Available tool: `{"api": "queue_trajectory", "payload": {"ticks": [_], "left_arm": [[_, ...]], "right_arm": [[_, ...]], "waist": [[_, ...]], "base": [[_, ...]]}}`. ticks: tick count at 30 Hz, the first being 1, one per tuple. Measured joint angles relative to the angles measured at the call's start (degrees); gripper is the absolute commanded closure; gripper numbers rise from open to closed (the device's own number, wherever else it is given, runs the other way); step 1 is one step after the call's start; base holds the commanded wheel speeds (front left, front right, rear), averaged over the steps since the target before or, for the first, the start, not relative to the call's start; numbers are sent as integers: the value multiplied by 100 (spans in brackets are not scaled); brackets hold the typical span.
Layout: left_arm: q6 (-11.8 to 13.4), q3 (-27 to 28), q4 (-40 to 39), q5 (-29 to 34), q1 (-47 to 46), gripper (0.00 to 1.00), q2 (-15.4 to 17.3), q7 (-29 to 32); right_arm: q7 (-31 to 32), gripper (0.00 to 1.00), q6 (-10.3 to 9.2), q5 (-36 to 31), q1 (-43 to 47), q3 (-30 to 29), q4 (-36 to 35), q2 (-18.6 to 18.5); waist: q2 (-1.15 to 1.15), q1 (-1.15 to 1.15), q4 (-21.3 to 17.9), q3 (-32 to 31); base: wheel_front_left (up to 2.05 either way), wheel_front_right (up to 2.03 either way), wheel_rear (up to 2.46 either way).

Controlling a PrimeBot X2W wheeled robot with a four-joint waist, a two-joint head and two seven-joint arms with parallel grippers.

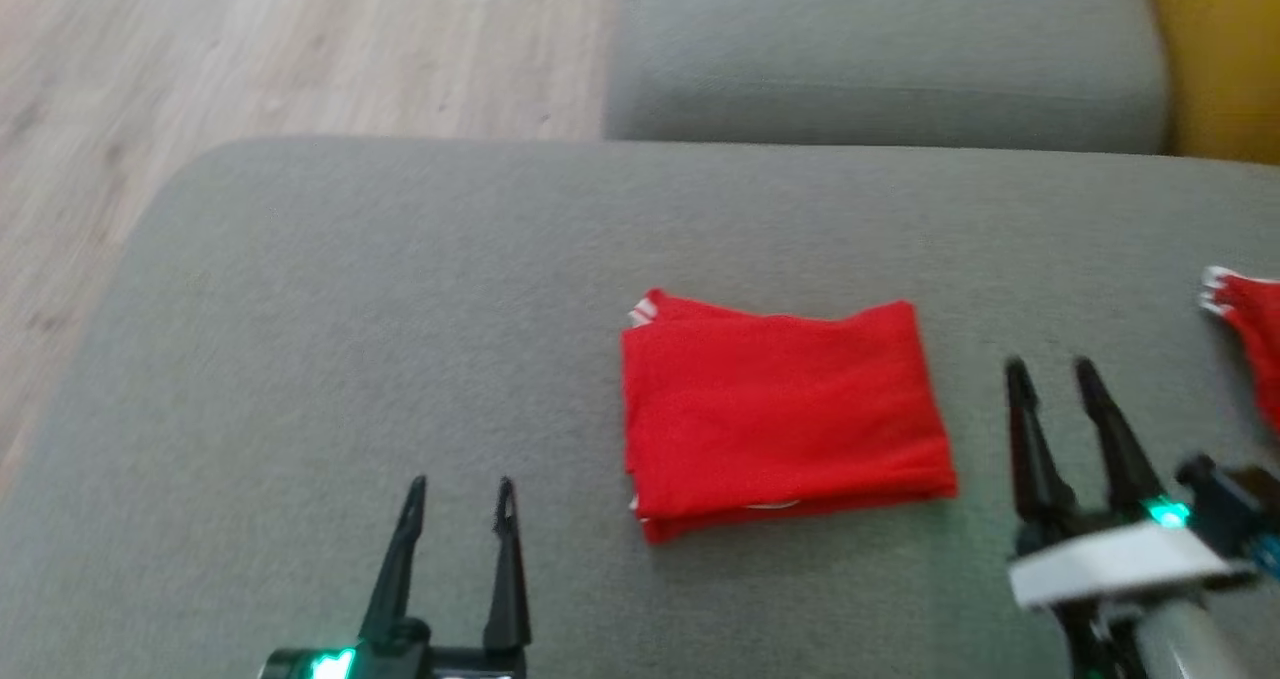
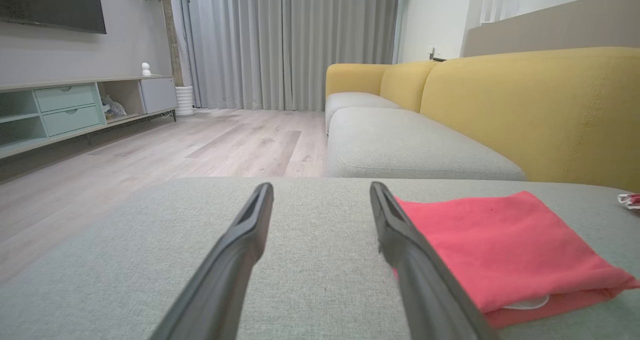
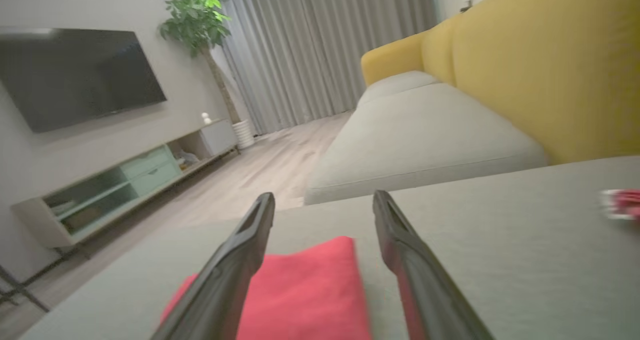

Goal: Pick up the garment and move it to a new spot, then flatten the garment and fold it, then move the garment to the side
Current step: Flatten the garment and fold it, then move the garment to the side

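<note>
The garment (image 1: 785,414) is red and lies folded into a neat rectangle on the grey cushion (image 1: 400,289). It also appears in the left wrist view as the garment (image 2: 505,250) and in the right wrist view as the garment (image 3: 310,290). My left gripper (image 1: 460,494) stands open at the lower left, well apart from the garment's left edge. To the right of the garment, my right gripper (image 1: 1050,371) is open with nothing between its fingers. Both pairs of fingers, left gripper (image 2: 320,190) and right gripper (image 3: 322,200), spread wide over the cushion.
A second red piece with white trim (image 1: 1245,329) lies at the cushion's right edge. Another grey seat cushion (image 1: 880,49) sits beyond, with a yellow backrest (image 1: 1220,59) to its right. Wood floor (image 1: 250,59) lies to the left, past the cushion's rounded edge.
</note>
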Motion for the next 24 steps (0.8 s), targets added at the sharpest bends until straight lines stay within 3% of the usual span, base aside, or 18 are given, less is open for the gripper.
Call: {"api": "queue_trajectory", "payload": {"ticks": [4, 9, 24], "left_arm": [[-53, 174, -24, -1, 163, 0, -1, 0], [-156, 377, 71, 1, 563, 0, -1, 0], [-449, 732, 478, 102, 947, 0, 0, 1]], "right_arm": [[-5, 0, 0, -736, 563, -182, -180, -141], [-5, 0, 0, -1139, 1256, -132, -190, -119], [-5, 0, 0, -1359, 1516, -8, -3, 192]], "waist": [[0, 0, -217, -222], [0, 0, -391, -568], [0, 0, -643, -1017]], "base": [[0, 0, 0], [0, 0, 0], [0, 0, 0]]}}
